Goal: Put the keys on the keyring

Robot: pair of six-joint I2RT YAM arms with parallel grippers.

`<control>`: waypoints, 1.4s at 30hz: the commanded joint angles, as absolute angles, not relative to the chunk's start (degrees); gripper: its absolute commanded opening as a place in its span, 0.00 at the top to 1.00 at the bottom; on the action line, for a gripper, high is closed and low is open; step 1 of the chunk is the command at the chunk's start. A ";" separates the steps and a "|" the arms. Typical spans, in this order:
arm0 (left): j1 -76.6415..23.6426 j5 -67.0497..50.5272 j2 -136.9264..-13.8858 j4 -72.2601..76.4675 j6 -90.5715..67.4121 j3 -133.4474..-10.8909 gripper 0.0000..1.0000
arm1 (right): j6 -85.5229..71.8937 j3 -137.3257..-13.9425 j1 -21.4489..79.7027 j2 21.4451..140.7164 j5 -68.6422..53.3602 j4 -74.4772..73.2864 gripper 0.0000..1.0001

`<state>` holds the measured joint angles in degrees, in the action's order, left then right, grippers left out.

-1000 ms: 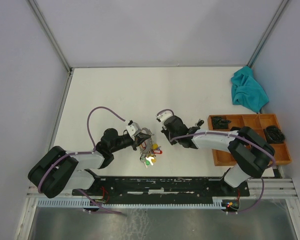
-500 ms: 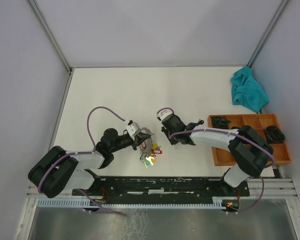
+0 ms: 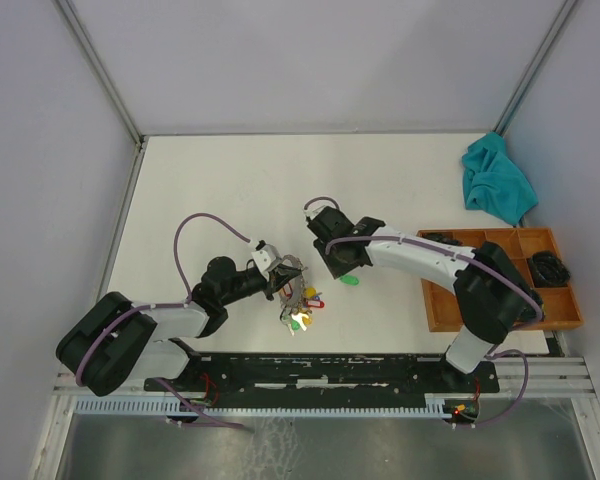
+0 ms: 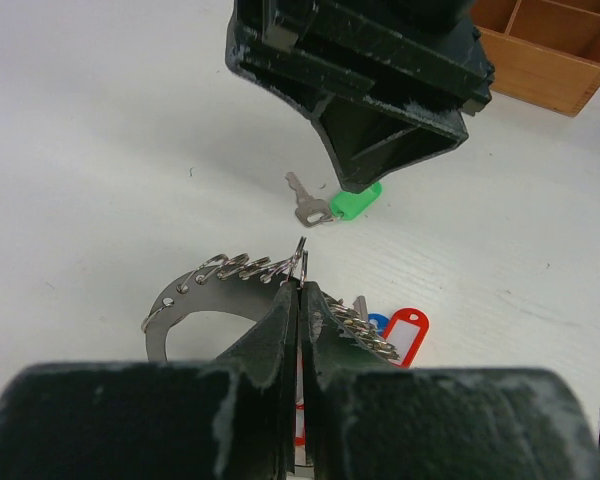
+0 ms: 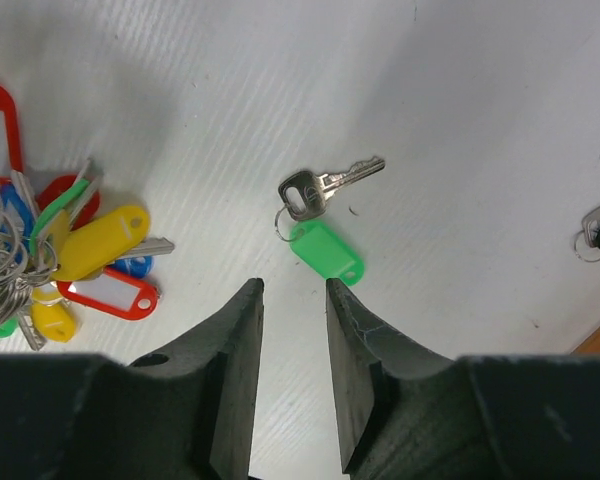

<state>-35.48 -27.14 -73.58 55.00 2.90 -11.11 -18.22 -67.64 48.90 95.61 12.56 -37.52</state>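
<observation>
Could not read anything on the tags. Saw the green key lying flat on the table, blade pointing away from the keyring, tag angled off from the head. Found the right gripper partly parted and empty just above it. Noted the left gripper pinched tight on the keyring close by. Spotted a dark key well apart, and dark bits in two compartments of the wooden tray.

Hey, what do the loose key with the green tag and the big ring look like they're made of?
The loose key: likely bare silvery metal; it glints and shows a cut blade.
The green tag: probably plastic, smooth and evenly coloured with a soft sheen.
The big ring: looks like bright metal, a flat band catching light, small wire loops strung along it.
</observation>
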 commanded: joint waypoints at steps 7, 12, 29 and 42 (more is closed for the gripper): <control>-35.68 -26.28 -73.43 58.97 2.63 -12.13 0.97 | -16.95 -77.90 52.38 106.03 18.00 -46.97 0.64; -35.68 -26.28 -73.39 58.85 2.64 -12.21 0.97 | -16.61 -80.59 52.97 109.32 20.02 -48.33 0.67; -35.72 -26.50 -73.21 58.29 2.81 -12.34 0.97 | -16.97 -82.08 53.84 114.95 23.69 -47.64 0.73; -35.68 -26.72 -72.88 57.90 2.81 -12.39 0.97 | -16.96 -82.43 53.85 116.89 25.64 -48.37 0.80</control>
<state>-35.48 -27.09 -73.58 54.96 2.90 -11.11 -16.80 -80.58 53.54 115.98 23.35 -47.70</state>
